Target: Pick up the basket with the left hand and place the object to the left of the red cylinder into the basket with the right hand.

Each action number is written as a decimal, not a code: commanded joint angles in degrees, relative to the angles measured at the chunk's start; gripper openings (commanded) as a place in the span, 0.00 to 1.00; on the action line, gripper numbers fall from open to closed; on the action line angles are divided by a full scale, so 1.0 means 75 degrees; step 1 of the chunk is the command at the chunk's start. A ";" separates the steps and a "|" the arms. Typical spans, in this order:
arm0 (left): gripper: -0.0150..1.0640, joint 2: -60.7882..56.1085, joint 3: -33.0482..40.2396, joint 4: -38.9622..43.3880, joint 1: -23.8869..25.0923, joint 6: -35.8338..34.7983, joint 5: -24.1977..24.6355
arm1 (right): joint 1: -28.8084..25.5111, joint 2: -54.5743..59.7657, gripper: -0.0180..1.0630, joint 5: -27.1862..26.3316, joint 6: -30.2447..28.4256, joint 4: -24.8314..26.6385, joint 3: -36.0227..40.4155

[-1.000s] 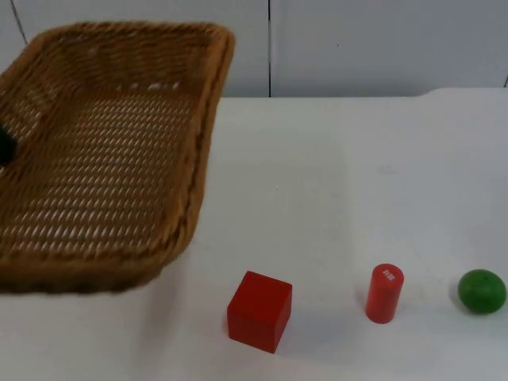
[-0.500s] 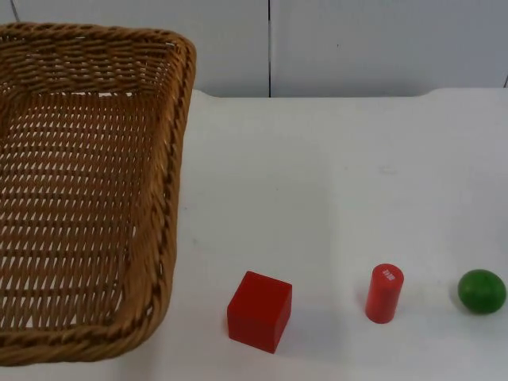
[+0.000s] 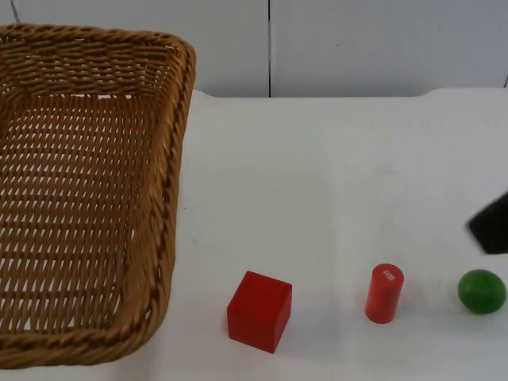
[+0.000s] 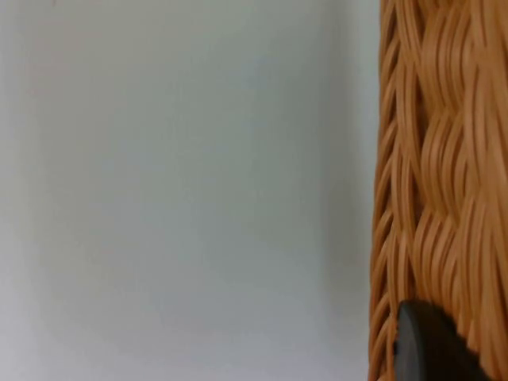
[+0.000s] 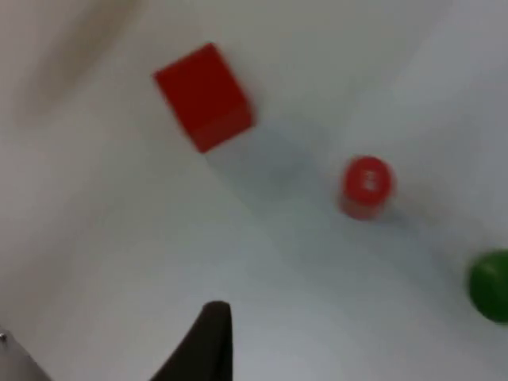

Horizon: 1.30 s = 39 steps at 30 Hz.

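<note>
**One basket aloft, three small pieces on the table**

One wicker basket (image 3: pixel 87 198) sits at the left of the top view, raised over the white table (image 3: pixel 333 175); the left gripper (image 4: pixel 425 349) shows a black fingertip against its woven rim — clamped on it, as far as that view tells. Three pieces stand in a row near the front edge: one red cube (image 3: pixel 259 310), one upright red cylinder (image 3: pixel 384 293) to its right, one green ball (image 3: pixel 482 290) beyond. The right gripper (image 3: pixel 490 225) enters at the right edge, above the ball — I cannot tell its finger spread.
</note>
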 commanded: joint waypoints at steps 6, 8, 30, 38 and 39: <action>0.01 -0.0079 0.0019 0.0077 0.0032 -0.0118 0.0003 | 0.1347 0.2196 0.99 -0.0601 -0.0033 -0.0576 -0.1293; 0.01 -0.0079 0.0019 0.0077 0.0032 -0.0118 0.0003 | 0.1464 0.2976 0.99 -0.0635 -0.0047 -0.0576 -0.1762; 0.01 -0.0079 0.0019 0.0129 0.0032 -0.0116 -0.0112 | 0.1839 0.6831 0.98 -0.4016 -0.0700 -0.0559 -0.2524; 0.01 -0.0079 0.0019 0.0172 0.0032 -0.0116 -0.0165 | 0.1839 0.6883 0.42 -0.4081 -0.0605 -0.0559 -0.2524; 0.01 -0.0079 0.0019 0.0172 0.0032 -0.0116 -0.0165 | 0.1839 0.6825 0.30 -0.3970 -0.0589 -0.0559 -0.2524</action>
